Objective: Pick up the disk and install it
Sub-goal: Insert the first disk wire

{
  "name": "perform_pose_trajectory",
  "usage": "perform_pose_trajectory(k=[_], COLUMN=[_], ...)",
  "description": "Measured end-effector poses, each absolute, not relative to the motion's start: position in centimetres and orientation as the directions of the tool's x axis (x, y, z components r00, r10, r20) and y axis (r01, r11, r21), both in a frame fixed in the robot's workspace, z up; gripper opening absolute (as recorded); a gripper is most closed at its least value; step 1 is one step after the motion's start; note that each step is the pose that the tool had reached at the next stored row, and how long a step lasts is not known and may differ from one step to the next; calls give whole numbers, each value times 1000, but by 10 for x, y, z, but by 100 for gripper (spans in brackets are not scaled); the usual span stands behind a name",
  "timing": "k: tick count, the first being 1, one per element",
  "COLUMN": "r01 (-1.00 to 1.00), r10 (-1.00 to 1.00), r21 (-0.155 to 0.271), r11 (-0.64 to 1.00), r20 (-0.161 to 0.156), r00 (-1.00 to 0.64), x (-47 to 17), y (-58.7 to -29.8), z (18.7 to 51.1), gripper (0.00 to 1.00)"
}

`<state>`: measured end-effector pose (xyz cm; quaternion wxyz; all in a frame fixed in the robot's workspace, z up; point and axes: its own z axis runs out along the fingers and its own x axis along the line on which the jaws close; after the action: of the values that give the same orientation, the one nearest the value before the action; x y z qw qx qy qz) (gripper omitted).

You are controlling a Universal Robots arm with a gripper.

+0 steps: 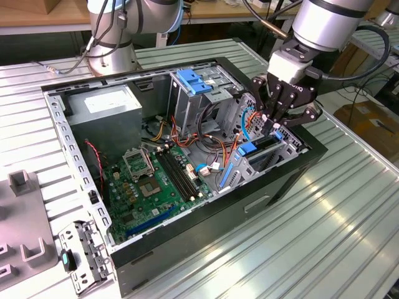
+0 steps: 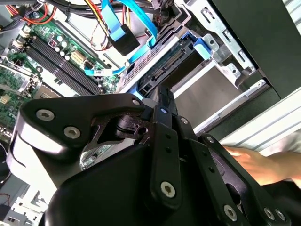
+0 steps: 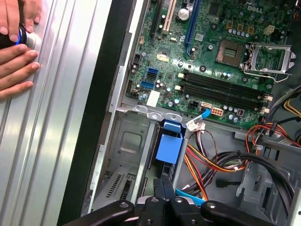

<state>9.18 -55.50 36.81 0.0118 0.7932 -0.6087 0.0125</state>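
The disk (image 1: 249, 149), grey metal in bright blue carrier rails, stands on edge in the drive bay at the case's end on the exterior view's right. In both wrist views the disk (image 2: 207, 89) (image 3: 169, 143) lies just beyond my fingers. My gripper (image 1: 274, 128) hangs right over the bay. Its fingers are shut together, and the gripper tip (image 2: 163, 96) (image 3: 163, 186) rests against the disk's upper edge with nothing between the pads.
The open computer case (image 1: 299, 171) lies on a ribbed metal table. Inside are the motherboard (image 1: 153, 180), a power supply (image 1: 103, 109), a tall cage with a blue latch (image 1: 193, 81) and loose cables (image 3: 211, 165). A person's hand (image 3: 16, 61) rests on the table beside the case.
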Motion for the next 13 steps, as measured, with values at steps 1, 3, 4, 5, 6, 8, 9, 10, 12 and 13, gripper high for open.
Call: perform_pose_trajectory(k=[1, 3, 4, 5, 6, 8, 9, 10, 12, 13], r01=[-965, -962, -961, -958, -958, -958, -958, -957, -957, -957], r10=[-964, -961, -960, -958, -957, -957, -957, -957, -957, -956], r21=[4, 4, 4, 4, 4, 4, 4, 4, 4, 4], r11=[-264, -274, -278, -285, -287, -288, -288, -289, -290, -290], r20=[34, 34, 34, 34, 34, 34, 34, 34, 34, 34], r00=[264, 274, 278, 285, 287, 288, 288, 289, 290, 290], x=[92, 92, 92, 92, 92, 94, 97, 99, 103, 105], y=[-555, -555, -555, -555, -555, -555, -555, -555, -554, -554], z=[369, 371, 372, 373, 373, 373, 373, 373, 373, 373], gripper=[11, 11, 11, 11, 11, 11, 11, 11, 11, 11])
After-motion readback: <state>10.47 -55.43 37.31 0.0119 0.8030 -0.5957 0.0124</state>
